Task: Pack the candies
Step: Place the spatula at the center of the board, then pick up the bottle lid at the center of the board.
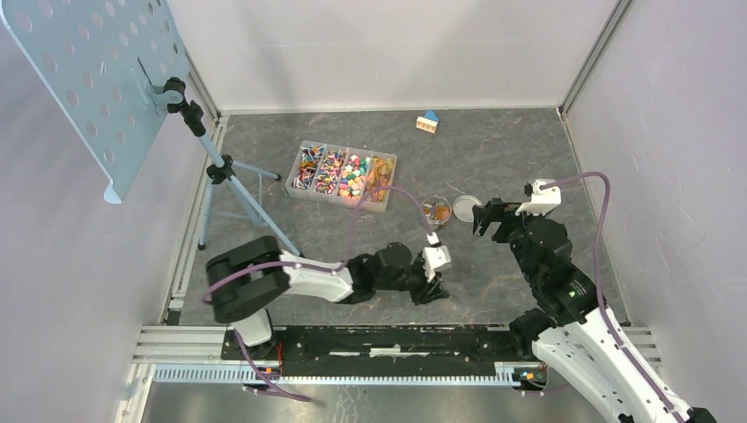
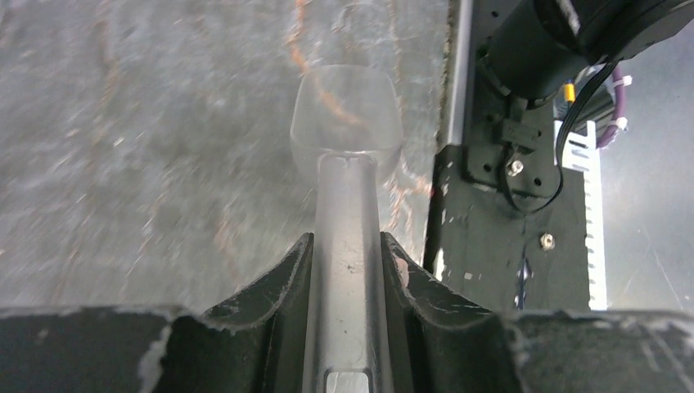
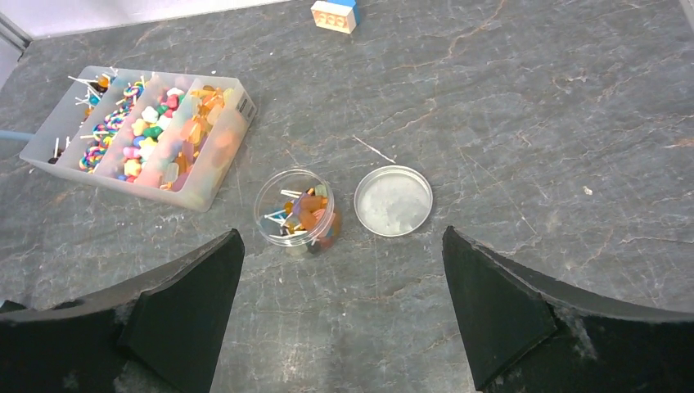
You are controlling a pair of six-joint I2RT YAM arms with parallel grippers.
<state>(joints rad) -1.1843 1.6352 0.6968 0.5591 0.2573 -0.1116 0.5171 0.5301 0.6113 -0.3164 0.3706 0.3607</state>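
A dark grey, marble-veined tabletop (image 1: 511, 150) lies beneath both jaws, evenly lit, with a soft sheen. Plain pale walls close it in: the back wall (image 1: 379, 53) far beyond both jaws, a side wall (image 1: 678, 132) out past the right jaws. Left of the left jaws and further back, a tripod (image 1: 222, 167) carries a tilted, pale blue perforated panel (image 1: 119, 132). On the near side of both jaws an aluminium rail (image 1: 352, 372) runs along the tabletop's edge

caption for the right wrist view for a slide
Open right tool facing a clear jar holding candies, lid lying beside it, compartment tray at left
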